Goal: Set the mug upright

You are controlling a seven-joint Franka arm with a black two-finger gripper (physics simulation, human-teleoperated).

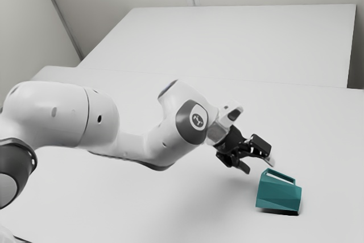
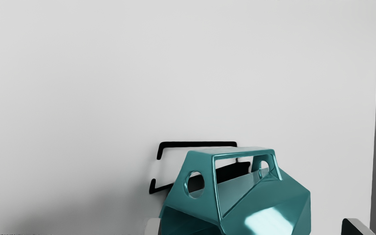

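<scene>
The gripper (image 1: 260,166) hangs over the table, up and toward the exterior view's left from the teal mug (image 1: 278,193). Faceted and glossy, the mug lies on its side with its handle on the upper side. In the wrist view the mug (image 2: 266,202) appears between the two widely spaced fingertips of the gripper (image 2: 251,227), its handle facing the camera. The fingers stand open, and the exterior view shows space between them and the mug. Part of the mug's body is cut off by the wrist view's edge.
The mug rests on a white table (image 1: 199,209), casting a dark shadow beside it. A second white tabletop lies behind, with pale walls around. A tabletop's edge (image 2: 374,130) shows at the far right in the wrist view.
</scene>
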